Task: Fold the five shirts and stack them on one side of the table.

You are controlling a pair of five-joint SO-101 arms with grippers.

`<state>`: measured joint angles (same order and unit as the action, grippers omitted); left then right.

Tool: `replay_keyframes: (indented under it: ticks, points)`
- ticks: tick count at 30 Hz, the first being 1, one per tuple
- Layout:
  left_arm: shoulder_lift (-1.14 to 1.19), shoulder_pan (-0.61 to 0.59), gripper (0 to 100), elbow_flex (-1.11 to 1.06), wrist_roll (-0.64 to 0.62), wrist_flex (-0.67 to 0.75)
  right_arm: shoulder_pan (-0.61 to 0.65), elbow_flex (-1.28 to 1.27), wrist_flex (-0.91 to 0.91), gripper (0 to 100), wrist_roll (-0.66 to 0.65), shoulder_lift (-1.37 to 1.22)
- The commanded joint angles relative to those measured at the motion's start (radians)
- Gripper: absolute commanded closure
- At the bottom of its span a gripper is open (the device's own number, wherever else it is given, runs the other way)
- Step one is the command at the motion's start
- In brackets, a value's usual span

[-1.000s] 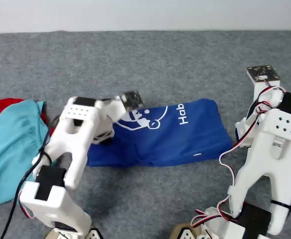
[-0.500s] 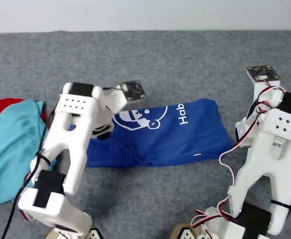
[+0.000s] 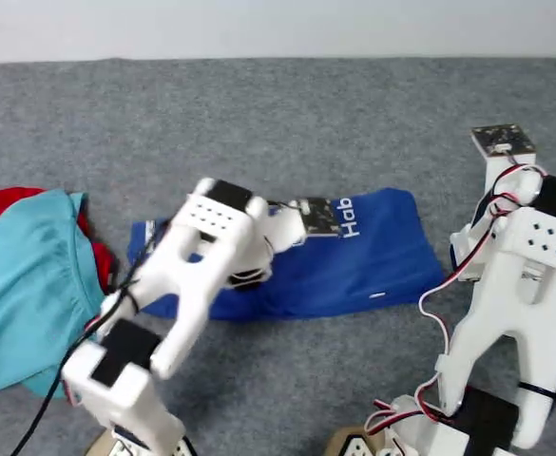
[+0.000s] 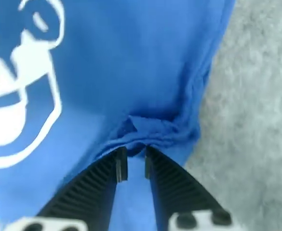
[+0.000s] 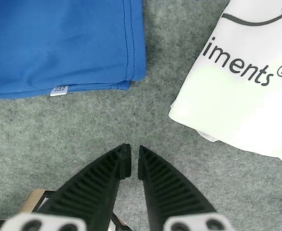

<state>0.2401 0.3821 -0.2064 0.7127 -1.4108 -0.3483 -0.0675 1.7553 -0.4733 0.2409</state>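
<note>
A blue shirt (image 3: 382, 256) with a white print lies flat in the middle of the grey table. My left arm (image 3: 216, 237) leans over its left half. In the left wrist view my left gripper (image 4: 131, 161) is slightly open at a bunched fold of the blue shirt (image 4: 131, 72), close to its edge by the carpet. My right gripper (image 5: 131, 161) hangs shut over bare table, holding nothing, near the blue shirt's hemmed corner (image 5: 126, 82) and a folded white shirt (image 5: 237, 86) with dark lettering.
A teal shirt (image 3: 21, 285) lies over a red shirt (image 3: 2, 204) at the table's left edge. The right arm (image 3: 515, 285) stands at the right with its cables. Grey carpet (image 3: 287, 114) spreads behind the blue shirt.
My left arm has swung to the right across the blue shirt, and the shirt's near edge has bunched up. The right arm has kept still.
</note>
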Motion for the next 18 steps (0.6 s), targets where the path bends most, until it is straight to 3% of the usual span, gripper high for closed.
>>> replay_keyframes:
  ticks: [1,12,18]
  points:
    - [0.066,0.006,93,0.007,-0.071,0.086,-0.008,0.008,0.039,95.7,-0.009,0.035]
    - [-0.123,0.005,93,0.156,-0.224,-0.075,-0.004,0.009,0.041,95.7,-0.009,0.044]
    - [-0.284,-0.124,94,0.154,-0.364,-0.169,0.019,0.005,0.041,95.7,-0.005,0.035]
